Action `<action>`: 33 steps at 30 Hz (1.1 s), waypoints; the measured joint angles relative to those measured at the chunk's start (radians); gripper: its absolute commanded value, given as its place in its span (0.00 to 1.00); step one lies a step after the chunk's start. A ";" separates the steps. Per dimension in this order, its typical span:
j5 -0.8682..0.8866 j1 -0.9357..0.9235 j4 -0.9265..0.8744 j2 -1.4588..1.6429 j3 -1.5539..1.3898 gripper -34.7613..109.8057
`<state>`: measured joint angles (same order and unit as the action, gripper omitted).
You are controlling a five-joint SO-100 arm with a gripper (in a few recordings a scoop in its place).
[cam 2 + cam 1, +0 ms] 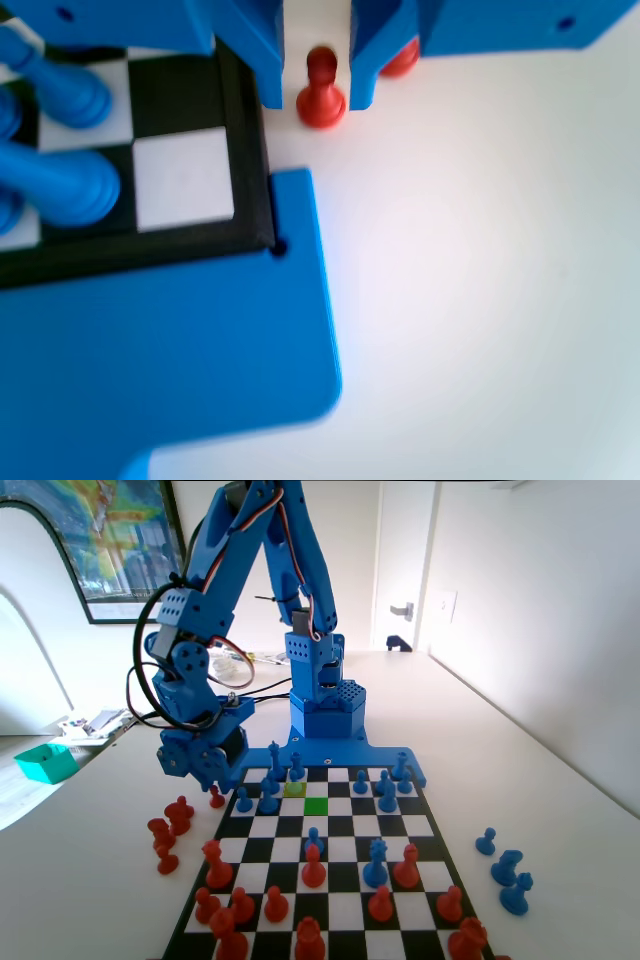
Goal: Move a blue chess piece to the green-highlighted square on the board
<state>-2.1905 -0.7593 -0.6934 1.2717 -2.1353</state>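
The gripper (207, 776) hangs low over the worktop (520, 780) just off the board's (330, 905) left edge in the fixed view, near the far left corner, beside a red pawn (216, 797) that stands off the board. In the wrist view the two fingers (262, 60) come down from the top edge with a gap between them, and a red pawn (321, 90) stands upright on the worktop in that gap; the fingers are apart and I cannot tell whether they touch it. To the left in that view lie the board's black rim and a few squares with blurred blue pieces (60, 185). The green square (316, 805) sits in the third row from the arm, bare, with a lime square (294, 788) diagonally beyond it to the left. Blue pawns stand near it: one (268, 800) two squares left of it in the same row, another (314, 841) two rows nearer the camera. More red pieces (170, 832) cluster on the worktop left of the board, and blue pieces (510, 868) stand on the right.
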 measured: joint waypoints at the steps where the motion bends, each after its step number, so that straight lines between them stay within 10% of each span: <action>1: -0.014 -0.002 -0.017 0.000 0.008 0.33; 18: -0.026 0.077 -0.595 0.227 0.255 0.33; 33: 0.413 0.416 -0.476 0.448 0.061 0.33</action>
<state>-1.7779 -0.3436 -1.1689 1.7196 -2.0739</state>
